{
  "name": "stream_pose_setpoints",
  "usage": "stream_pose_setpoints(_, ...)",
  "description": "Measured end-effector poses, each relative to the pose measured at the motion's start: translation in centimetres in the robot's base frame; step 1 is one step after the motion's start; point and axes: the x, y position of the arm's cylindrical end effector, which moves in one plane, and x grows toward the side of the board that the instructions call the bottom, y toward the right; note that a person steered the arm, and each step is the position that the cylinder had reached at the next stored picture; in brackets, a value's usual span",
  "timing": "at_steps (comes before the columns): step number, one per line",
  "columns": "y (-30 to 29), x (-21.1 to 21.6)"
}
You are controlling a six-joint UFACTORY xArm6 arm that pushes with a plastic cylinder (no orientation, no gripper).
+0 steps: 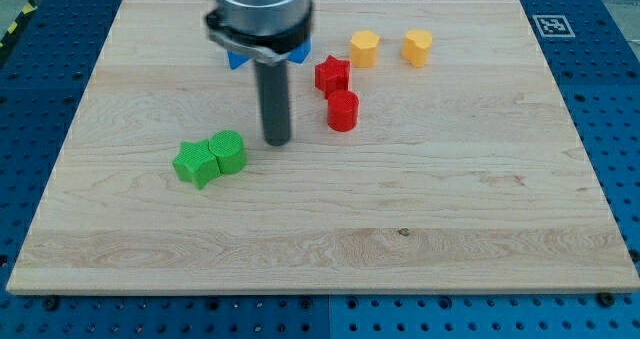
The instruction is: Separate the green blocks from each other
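Note:
Two green blocks lie touching left of the board's middle: a green star-shaped block on the left and a green rounded block on the right. My tip rests on the board just to the right of the green rounded block, a small gap apart from it. The dark rod rises from the tip to the arm's head at the view's top.
A red star-shaped block and a red cylinder sit right of my rod. Two yellow blocks lie near the top. Blue blocks show partly behind the arm's head. The wooden board ends on a blue pegboard table.

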Motion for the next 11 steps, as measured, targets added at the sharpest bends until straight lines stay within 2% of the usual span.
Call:
stream_pose_setpoints(1,-4.1,-0.6)
stream_pose_setpoints(2,-6.6,0.6)
stream_pose_setpoints(3,-6.5,3.3)
stream_pose_setpoints(6,-4.7,6.6)
stream_pose_setpoints(8,-6.2,6.5)
stream_pose_setpoints(9,-6.2,4.9)
stream_pose_setpoints(11,-1.8,4.7)
